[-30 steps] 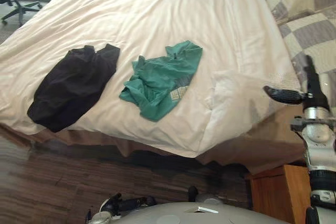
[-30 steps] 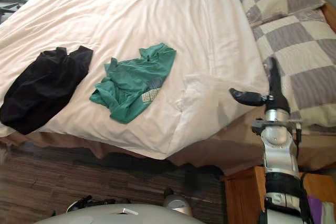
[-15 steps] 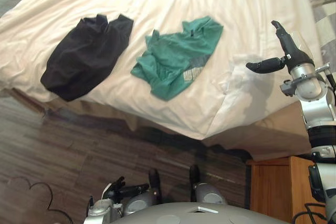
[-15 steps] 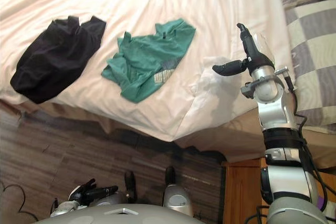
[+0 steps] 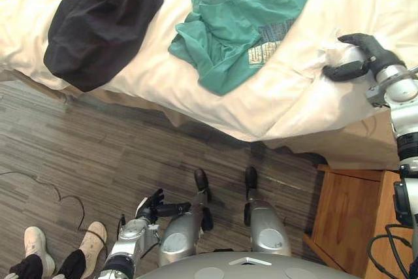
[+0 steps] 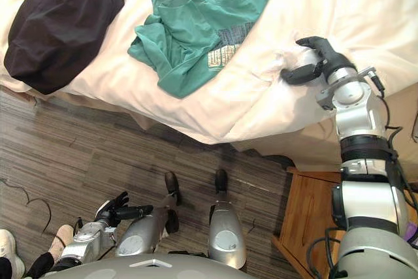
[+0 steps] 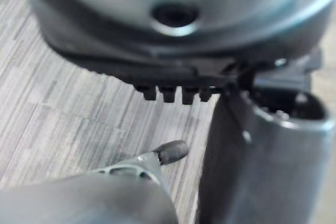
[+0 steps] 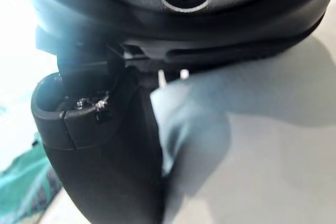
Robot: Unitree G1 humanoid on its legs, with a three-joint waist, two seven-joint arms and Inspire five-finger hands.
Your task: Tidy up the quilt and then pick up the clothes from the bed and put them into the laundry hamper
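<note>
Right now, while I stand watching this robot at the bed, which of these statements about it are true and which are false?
1. The right hand is starting to close on a fold of the white quilt near its corner. True.
2. The green shirt is inside a hamper. False: it lies on the quilt.
3. The left hand holds the black garment. False: it hangs open, low above the floor, holding nothing.
4. The black garment lies left of the green shirt, not touching it. True.
</note>
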